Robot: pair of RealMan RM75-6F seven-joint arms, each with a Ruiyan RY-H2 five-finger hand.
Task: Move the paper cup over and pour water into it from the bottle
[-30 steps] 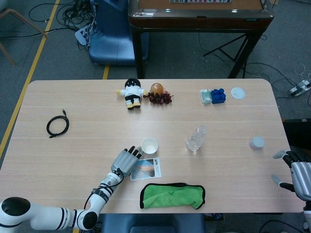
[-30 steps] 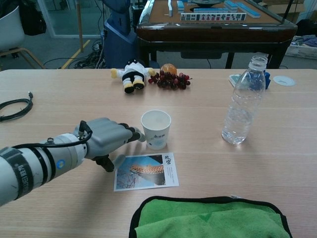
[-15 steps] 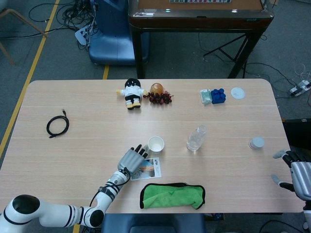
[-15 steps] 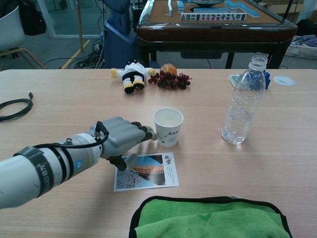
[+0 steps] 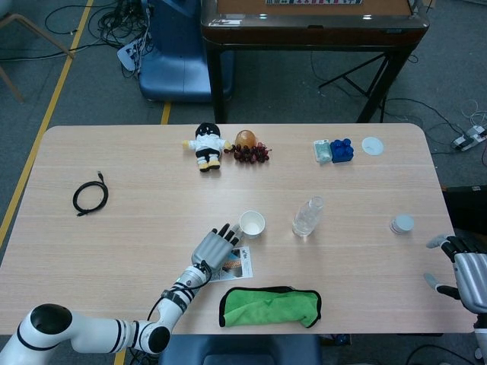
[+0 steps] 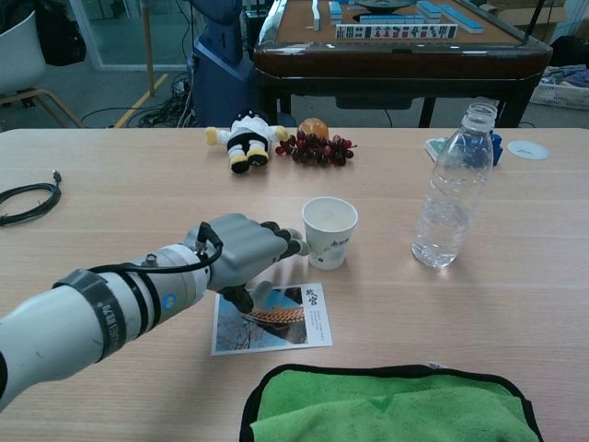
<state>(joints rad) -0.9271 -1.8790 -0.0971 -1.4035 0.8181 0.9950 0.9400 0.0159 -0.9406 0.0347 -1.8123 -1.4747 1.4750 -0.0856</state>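
Chest view showed the left robot hand (image 6: 247, 253) unclenched, fingertips against the cup (image 6: 329, 232) at frame centre, left of the bottle (image 6: 453, 191). Nudging low and slowly would best avoid tipping it.

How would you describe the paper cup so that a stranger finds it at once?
On the wooden table, look near the middle, left of the clear bottle. The paper cup stands upright at the left robot hand fingertips: small, white, open-topped.
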